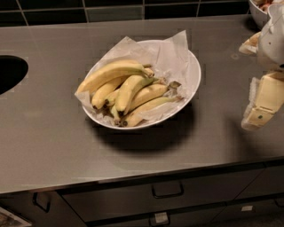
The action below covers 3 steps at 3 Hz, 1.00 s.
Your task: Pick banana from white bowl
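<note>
The white bowl [194, 75] sits mid-counter, wide and oval, lined with crinkled white paper. Several yellow bananas lie in it. The banana [111, 72], the longest and thickest, curves across the top of the pile on the bowl's left side. My gripper [262, 104] hangs at the right edge of the view, above the counter and well to the right of the bowl, apart from it. It holds nothing that I can see.
The grey counter [53, 133] has a dark round opening [11, 73] at the left edge. Another white bowl [259, 13] stands at the back right corner. Drawers with handles [167, 191] run below the front edge. Dark tiles line the back wall.
</note>
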Motion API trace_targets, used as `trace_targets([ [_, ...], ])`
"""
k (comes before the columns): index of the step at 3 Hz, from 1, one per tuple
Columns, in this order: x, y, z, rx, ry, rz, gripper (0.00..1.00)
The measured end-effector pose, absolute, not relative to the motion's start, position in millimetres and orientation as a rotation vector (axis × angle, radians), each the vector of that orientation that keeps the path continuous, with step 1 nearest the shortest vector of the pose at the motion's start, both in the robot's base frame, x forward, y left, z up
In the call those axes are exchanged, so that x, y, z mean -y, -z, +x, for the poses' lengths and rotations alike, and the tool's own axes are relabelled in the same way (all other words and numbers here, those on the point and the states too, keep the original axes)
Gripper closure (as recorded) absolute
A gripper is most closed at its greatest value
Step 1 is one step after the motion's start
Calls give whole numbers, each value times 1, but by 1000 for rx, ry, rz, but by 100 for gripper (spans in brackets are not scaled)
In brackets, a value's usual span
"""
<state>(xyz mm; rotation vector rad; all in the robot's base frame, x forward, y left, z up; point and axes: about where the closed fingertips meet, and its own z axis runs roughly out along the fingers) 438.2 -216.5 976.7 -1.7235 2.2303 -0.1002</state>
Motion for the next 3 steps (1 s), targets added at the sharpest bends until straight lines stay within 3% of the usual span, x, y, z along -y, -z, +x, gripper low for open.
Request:
trace_targets([
  [2,207,-982,442,-2202,115,-1737,0],
  [3,169,-996,454,-2106,146,-1840,0],
])
